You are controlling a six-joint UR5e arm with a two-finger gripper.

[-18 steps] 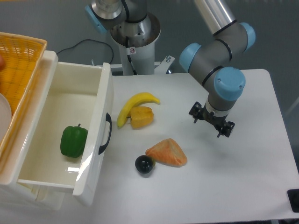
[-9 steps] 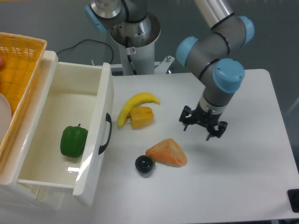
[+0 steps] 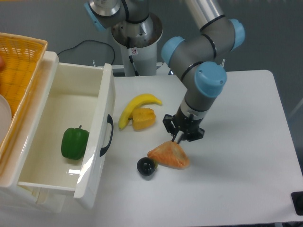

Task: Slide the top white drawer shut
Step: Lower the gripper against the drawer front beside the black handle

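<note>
The top white drawer is pulled far out at the left, its front panel and curved black handle facing the table's middle. A green pepper lies inside it. My gripper points down over the middle of the table, well to the right of the handle. It hovers at the upper edge of an orange wedge-shaped piece. The fingers look nearly closed, with nothing between them.
A banana and a yellow bell pepper lie between drawer and gripper. A black ball rests beside the wedge. A yellow woven basket stands at the far left behind the drawer. The robot base is at the back.
The gripper has travelled left and slightly toward the front, from the right part of the table to just above the orange wedge. Drawer and food items have not moved.
</note>
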